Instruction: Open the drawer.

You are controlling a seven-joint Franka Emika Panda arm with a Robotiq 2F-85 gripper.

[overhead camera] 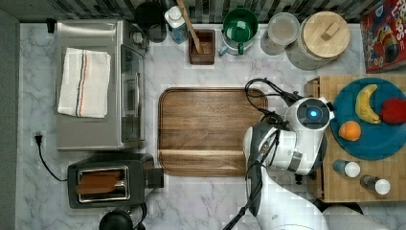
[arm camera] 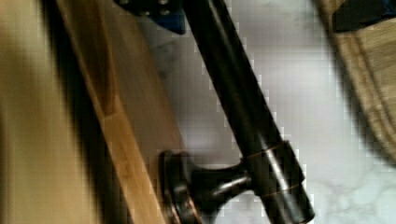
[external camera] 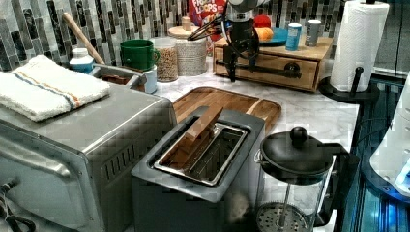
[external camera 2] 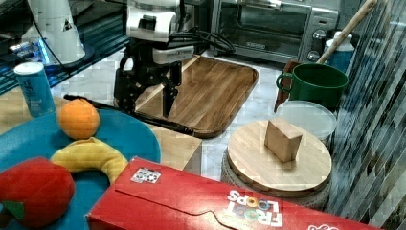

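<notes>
The hand (external camera 2: pixel 146 98) hangs with its two fingers (external camera 2: pixel 167 98) spread apart, one on each side of the black bar handle (external camera: pixel 263 69) of the drawer (external camera: pixel 270 65). In the right view, the fingers point down and straddle the bar near one end; whether they touch it cannot be told. The wrist view shows the handle running diagonally, with one round mount (arm camera: pixel 196 184) fixed to the light wooden drawer front.

The drawer sits in a low bamboo-coloured stand at the top view's right edge of the table (overhead camera: pixel 201 196), which has a white marbled top. In the left view the drawer front appears flush with the stand, or very nearly so. On the stand rest a blue plate (overhead camera: pixel 378 143) with a banana (overhead camera: pixel 366 103), an orange (overhead camera: pixel 349 131) and a red fruit (overhead camera: pixel 393 111), plus two small shakers. A brown wooden tray (overhead camera: pixel 206 129) lies just beside the stand. A toaster oven (overhead camera: pixel 100 86) with a folded towel, a toaster (overhead camera: pixel 107 182), a green mug (overhead camera: pixel 239 28) and a lidded jar (overhead camera: pixel 325 36) stand around the table. A tiled wall backs the table.

The arm (overhead camera: pixel 287 143) reaches over the gap between tray and stand, its wrist pointing straight down.
</notes>
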